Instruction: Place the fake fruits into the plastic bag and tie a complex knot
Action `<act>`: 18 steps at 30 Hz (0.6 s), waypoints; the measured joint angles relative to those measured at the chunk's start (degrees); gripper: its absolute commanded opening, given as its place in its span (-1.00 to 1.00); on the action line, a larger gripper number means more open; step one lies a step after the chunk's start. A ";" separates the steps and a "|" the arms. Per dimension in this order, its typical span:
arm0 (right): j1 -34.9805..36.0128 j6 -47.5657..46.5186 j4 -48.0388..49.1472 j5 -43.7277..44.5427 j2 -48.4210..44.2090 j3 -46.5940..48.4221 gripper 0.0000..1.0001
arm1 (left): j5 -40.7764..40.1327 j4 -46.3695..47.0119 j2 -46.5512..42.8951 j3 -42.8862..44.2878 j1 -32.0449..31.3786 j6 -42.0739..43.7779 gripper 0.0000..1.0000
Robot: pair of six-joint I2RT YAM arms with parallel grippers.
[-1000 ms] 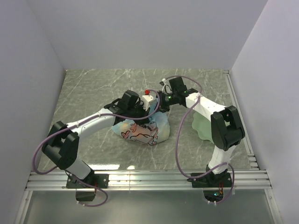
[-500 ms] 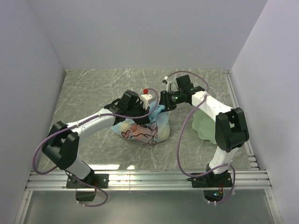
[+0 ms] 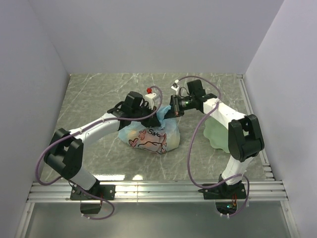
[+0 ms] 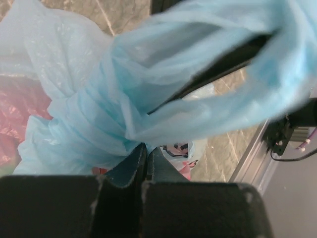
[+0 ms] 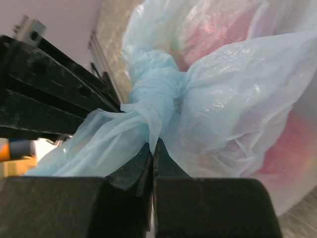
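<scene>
Plastic bag (image 3: pixel 148 140) lettering unreadable — left fingers (image 4: pixel 131 166), right fingers (image 5: pixel 136 166) pinch knot (image 5: pixel 153 94) tails.

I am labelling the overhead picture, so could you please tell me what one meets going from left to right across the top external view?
left arm's elbow → plastic bag → pale green plate → rail at the table's right edge

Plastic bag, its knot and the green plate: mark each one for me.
plastic bag (image 3: pixel 151 140), top external view, on the printed side of its bulging body.
knot (image 5: pixel 154 94), right wrist view, on the twisted blue lump.
green plate (image 3: pixel 213 135), top external view, on its bare surface beside the right arm.
</scene>
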 measured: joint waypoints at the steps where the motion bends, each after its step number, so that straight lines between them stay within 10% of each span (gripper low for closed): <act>1: 0.00 1.36 0.96 -0.42 -0.09 -0.28 -1.00 | -0.57 0.04 0.15 0.00 -0.07 -0.17 -0.99; 18: 2.54 10.21 8.59 -2.58 -4.22 -8.87 -1.00 | 2.60 15.10 7.76 -0.59 2.14 -15.80 -0.99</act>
